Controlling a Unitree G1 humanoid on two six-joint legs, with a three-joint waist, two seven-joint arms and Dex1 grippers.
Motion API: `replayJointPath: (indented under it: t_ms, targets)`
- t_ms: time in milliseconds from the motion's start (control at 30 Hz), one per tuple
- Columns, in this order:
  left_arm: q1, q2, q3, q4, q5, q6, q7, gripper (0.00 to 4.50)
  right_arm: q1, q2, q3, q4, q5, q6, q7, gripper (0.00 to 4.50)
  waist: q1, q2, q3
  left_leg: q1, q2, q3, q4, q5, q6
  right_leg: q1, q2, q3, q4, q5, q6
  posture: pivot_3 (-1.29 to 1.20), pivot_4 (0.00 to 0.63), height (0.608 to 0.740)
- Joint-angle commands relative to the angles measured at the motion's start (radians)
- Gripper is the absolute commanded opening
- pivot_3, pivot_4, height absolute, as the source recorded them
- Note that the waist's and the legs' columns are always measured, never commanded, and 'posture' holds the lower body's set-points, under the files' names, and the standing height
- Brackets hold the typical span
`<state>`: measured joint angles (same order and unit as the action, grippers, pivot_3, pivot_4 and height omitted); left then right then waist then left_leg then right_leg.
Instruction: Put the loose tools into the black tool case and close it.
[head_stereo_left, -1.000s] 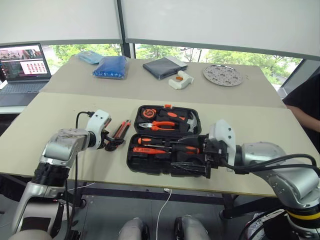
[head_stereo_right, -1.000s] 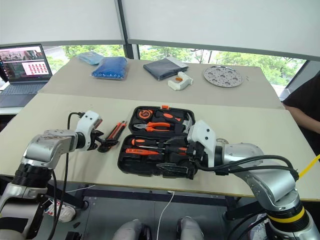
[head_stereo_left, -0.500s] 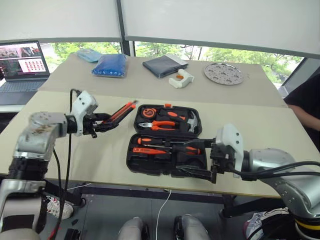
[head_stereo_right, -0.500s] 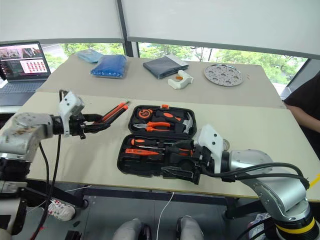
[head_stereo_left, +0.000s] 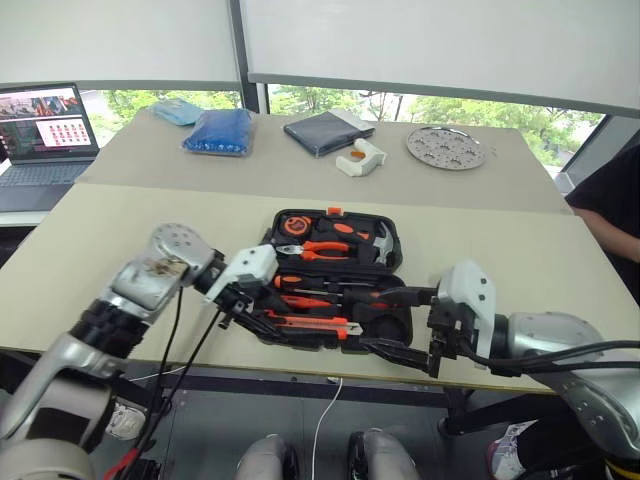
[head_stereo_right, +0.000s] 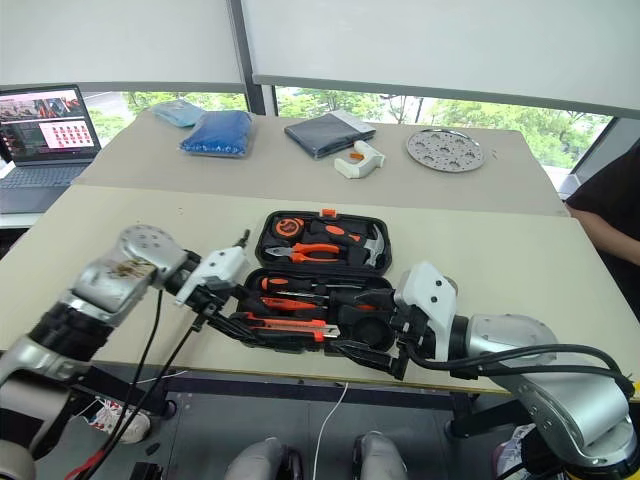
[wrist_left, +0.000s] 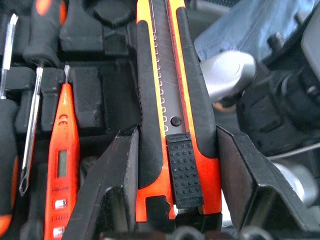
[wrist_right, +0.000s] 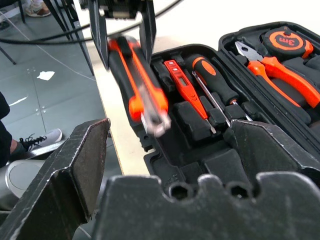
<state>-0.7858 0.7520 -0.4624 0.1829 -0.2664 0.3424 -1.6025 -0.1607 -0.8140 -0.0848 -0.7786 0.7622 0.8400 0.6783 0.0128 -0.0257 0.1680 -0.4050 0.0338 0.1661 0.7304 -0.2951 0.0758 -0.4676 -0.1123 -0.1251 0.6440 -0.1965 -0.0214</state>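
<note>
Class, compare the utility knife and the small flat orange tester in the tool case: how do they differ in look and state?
The utility knife is held between the left gripper fingers above the black tool case; the orange tester lies in its moulded slot. The utility knife is longer, orange with black grips and a ribbed slider; the orange tester is slimmer, almost all orange, with a small display. Both are long, narrow and orange.

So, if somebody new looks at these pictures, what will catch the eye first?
Probably the open black tool case in the middle of the near table, its orange-handled tools bright against the black. Next, the left gripper holding the orange-black utility knife over the case's front half. The right gripper waits open at the case's front right corner.
</note>
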Motion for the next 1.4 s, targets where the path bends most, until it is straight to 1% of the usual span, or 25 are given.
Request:
replayJointPath:
  t_ms: [33, 200, 233, 267, 400, 433, 500, 667, 767, 833, 900, 933, 967, 1000, 1067, 1100, 1133, 1233, 1300, 1400]
  targets:
    - [-0.051, -0.059, 0.020, 0.078, 0.056, -0.095, 0.022, 1.77, 0.014, -0.019, -0.059, -0.054, 0.030, 0.017, -0.032, 4.50, 0.000, 0.000, 0.000, 0.000, 0.000, 0.000, 0.000, 0.000, 0.001, 0.000, 0.000, 0.000, 0.000, 0.000, 0.000, 0.00, 0.150, 0.718]
    - [-0.060, -0.090, 0.032, 0.108, 0.081, -0.115, 0.005, 1.77, 0.030, -0.024, -0.078, -0.075, 0.052, 0.029, -0.063, 4.50, 0.000, 0.000, 0.000, -0.001, 0.000, -0.001, 0.000, -0.001, 0.001, 0.000, 0.000, 0.000, -0.001, 0.000, 0.000, 0.00, 0.150, 0.718]
    - [-0.062, -0.094, 0.034, 0.108, 0.076, -0.111, -0.002, 2.77, 0.032, -0.025, -0.079, -0.078, 0.055, 0.030, -0.067, 4.50, 0.000, 0.000, 0.000, -0.001, 0.000, -0.001, 0.000, -0.001, 0.001, 0.000, 0.000, 0.000, -0.001, 0.000, 0.000, 0.00, 0.150, 0.718]
    - [-0.063, -0.091, 0.035, 0.102, 0.068, -0.105, -0.007, 2.96, 0.034, -0.025, -0.078, -0.079, 0.057, 0.030, -0.072, 4.50, 0.000, 0.000, 0.000, 0.000, 0.000, -0.001, 0.000, -0.001, 0.001, 0.000, 0.000, 0.000, -0.001, 0.000, 0.000, 0.00, 0.150, 0.718]
    - [-0.081, -0.046, 0.019, 0.073, 0.015, -0.053, -0.012, 4.42, 0.033, -0.026, -0.071, -0.073, 0.055, 0.025, -0.079, 4.50, -0.001, 0.000, 0.000, 0.000, 0.000, -0.001, 0.000, -0.001, 0.001, 0.000, 0.000, 0.000, -0.001, 0.000, 0.000, 0.00, 0.150, 0.718]
    - [-0.084, -0.033, 0.014, 0.067, 0.001, -0.043, -0.012, 4.49, 0.031, -0.027, -0.069, -0.070, 0.054, 0.023, -0.079, 4.50, -0.001, 0.000, 0.000, 0.000, 0.000, -0.001, 0.000, -0.001, 0.001, 0.000, 0.000, 0.000, -0.001, 0.000, 0.000, 0.00, 0.150, 0.718]
    - [-0.091, -0.017, 0.012, 0.060, -0.019, -0.021, -0.012, 4.49, 0.029, -0.026, -0.065, -0.062, 0.048, 0.017, -0.076, 4.50, -0.001, 0.000, 0.000, 0.000, 0.000, -0.001, 0.000, -0.001, 0.001, 0.000, 0.000, 0.001, -0.001, 0.000, 0.000, 0.00, 0.150, 0.718]
    - [-0.086, -0.005, 0.008, 0.050, -0.028, -0.006, -0.012, 4.49, 0.022, -0.023, -0.050, -0.043, 0.028, 0.002, -0.066, 4.50, 0.001, 0.000, 0.000, 0.000, 0.000, -0.001, 0.001, -0.001, 0.002, 0.002, 0.000, 0.000, -0.001, 0.000, 0.000, 0.00, 0.150, 0.718]
    - [-0.069, -0.013, 0.011, 0.040, -0.008, -0.016, -0.012, 4.49, 0.015, -0.021, -0.044, -0.039, 0.023, -0.001, -0.064, 4.50, 0.000, 0.000, 0.000, 0.000, 0.000, -0.001, 0.001, -0.001, 0.002, 0.002, 0.000, 0.000, -0.002, 0.000, 0.000, 0.00, 0.150, 0.718]
    - [-0.072, -0.035, 0.028, 0.044, -0.003, -0.005, -0.007, 4.49, 0.014, -0.022, -0.043, -0.037, 0.020, -0.002, -0.062, 4.50, 0.000, 0.000, 0.000, 0.000, 0.000, -0.001, 0.001, -0.001, 0.002, 0.002, 0.000, 0.000, -0.002, 0.000, 0.000, 0.00, 0.150, 0.718]
    - [-0.079, -0.056, 0.044, 0.055, -0.007, -0.004, -0.002, 3.97, 0.014, -0.023, -0.043, -0.035, 0.016, -0.004, -0.060, 4.50, 0.002, 0.000, 0.000, 0.000, 0.000, -0.001, 0.001, -0.001, 0.002, 0.002, 0.000, 0.000, -0.001, 0.000, 0.000, 0.00, 0.150, 0.718]
    - [-0.080, -0.059, 0.043, 0.059, -0.007, -0.012, -0.006, 3.80, 0.013, -0.023, -0.042, -0.034, 0.016, -0.004, -0.060, 4.50, 0.002, 0.000, 0.000, 0.000, 0.000, -0.001, 0.001, -0.001, 0.002, 0.002, 0.000, 0.000, -0.001, 0.000, 0.000, 0.00, 0.150, 0.718]
    - [-0.081, -0.060, 0.042, 0.061, -0.006, -0.018, -0.009, 3.37, 0.012, -0.023, -0.042, -0.034, 0.015, -0.005, -0.060, 4.50, 0.000, 0.000, 0.000, 0.000, 0.000, -0.001, 0.001, -0.001, 0.002, 0.002, 0.000, 0.000, -0.002, 0.000, 0.000, 0.00, 0.150, 0.718]
    - [-0.079, -0.061, 0.041, 0.066, 0.004, -0.033, -0.012, 3.12, 0.010, -0.023, -0.041, -0.033, 0.015, -0.005, -0.061, 4.50, 0.000, 0.000, 0.000, 0.000, 0.000, -0.001, 0.001, -0.001, 0.002, 0.002, 0.000, 0.000, -0.002, 0.000, 0.000, 0.00, 0.150, 0.718]
    - [-0.076, -0.071, 0.041, 0.082, 0.025, -0.058, -0.003, 2.45, 0.008, -0.021, -0.041, -0.031, 0.014, -0.005, -0.063, 4.50, -0.001, 0.000, 0.000, 0.000, 0.000, -0.001, 0.001, -0.001, 0.002, 0.002, 0.000, 0.000, -0.001, 0.000, 0.000, 0.00, 0.150, 0.718]
    - [-0.075, -0.076, 0.042, 0.089, 0.031, -0.067, 0.000, 1.95, 0.008, -0.020, -0.040, -0.031, 0.013, -0.005, -0.065, 4.50, -0.001, 0.000, 0.000, 0.001, 0.000, -0.001, 0.001, -0.001, 0.002, 0.002, 0.000, 0.000, -0.001, 0.000, 0.000, 0.00, 0.150, 0.718]
    - [-0.074, -0.081, 0.043, 0.096, 0.035, -0.075, 0.002, 1.72, 0.008, -0.019, -0.040, -0.031, 0.012, -0.005, -0.066, 4.50, -0.001, 0.000, 0.000, 0.001, 0.000, -0.001, 0.001, -0.001, 0.002, 0.002, 0.000, 0.000, -0.001, 0.000, 0.000, 0.00, 0.150, 0.718]
    - [-0.072, -0.096, 0.051, 0.109, 0.041, -0.089, 0.002, 0.66, 0.010, -0.017, -0.040, -0.034, 0.009, -0.003, -0.068, 4.50, -0.001, 0.000, 0.000, 0.001, 0.000, -0.001, 0.001, -0.001, 0.002, 0.002, 0.000, 0.000, -0.001, 0.000, 0.000, 0.00, 0.150, 0.718]
    - [-0.070, -0.100, 0.052, 0.111, 0.041, -0.091, -0.004, 0.04, 0.015, -0.017, -0.043, -0.037, 0.010, -0.001, -0.070, 4.50, -0.001, 0.000, 0.000, 0.001, 0.000, -0.001, 0.002, -0.001, 0.002, 0.002, 0.000, 0.000, -0.001, 0.000, 0.000, 0.00, 0.150, 0.718]
    - [-0.069, -0.104, 0.046, 0.122, 0.059, -0.107, -0.002, 0.04, 0.022, -0.017, -0.048, -0.044, 0.013, 0.001, -0.072, 4.50, -0.001, 0.000, 0.000, 0.001, 0.000, -0.001, 0.002, -0.001, 0.002, 0.002, 0.000, 0.000, -0.001, 0.000, 0.000, 0.00, 0.150, 0.718]
